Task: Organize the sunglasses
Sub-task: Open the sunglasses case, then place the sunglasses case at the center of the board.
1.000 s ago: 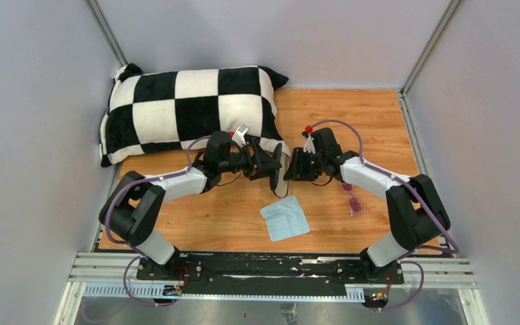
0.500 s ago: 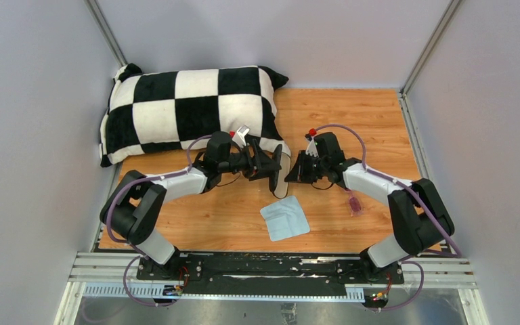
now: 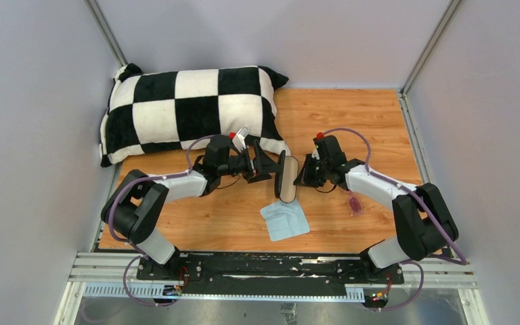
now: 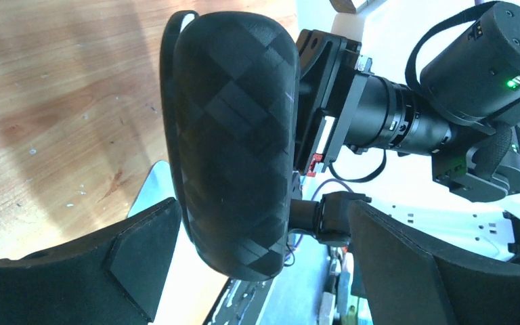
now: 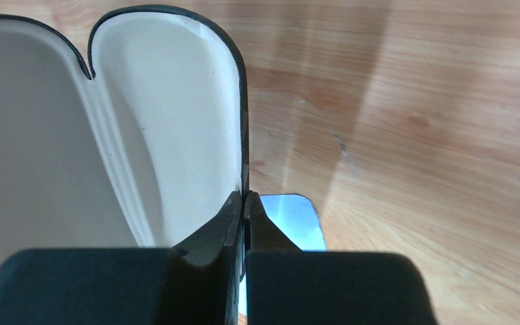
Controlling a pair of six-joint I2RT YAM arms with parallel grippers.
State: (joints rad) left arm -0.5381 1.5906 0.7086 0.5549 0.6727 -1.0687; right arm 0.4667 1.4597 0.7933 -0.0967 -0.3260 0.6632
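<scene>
The sunglasses [image 3: 354, 202], with pink-purple lenses, lie on the wooden table under my right forearm, held by neither gripper. The black case [image 3: 288, 177] stands on edge between my two grippers, partly open. My right gripper [image 3: 302, 177] is shut on the rim of one case half; the right wrist view shows the fingers [image 5: 245, 203] pinching the black rim beside the beige lining [image 5: 162, 135]. My left gripper [image 3: 274, 169] is open, its fingers on either side of the case's black shell [image 4: 237, 135] with a gap on the right side.
A light blue cloth [image 3: 285, 218] lies flat on the table just in front of the case, and also shows in the right wrist view [image 5: 291, 217]. A black-and-white checkered pillow [image 3: 189, 108] fills the back left. Grey walls enclose the table.
The case has shifted a little right and toward the near edge with my right gripper, and its beige lining now shows from above. My left gripper has opened wider.
</scene>
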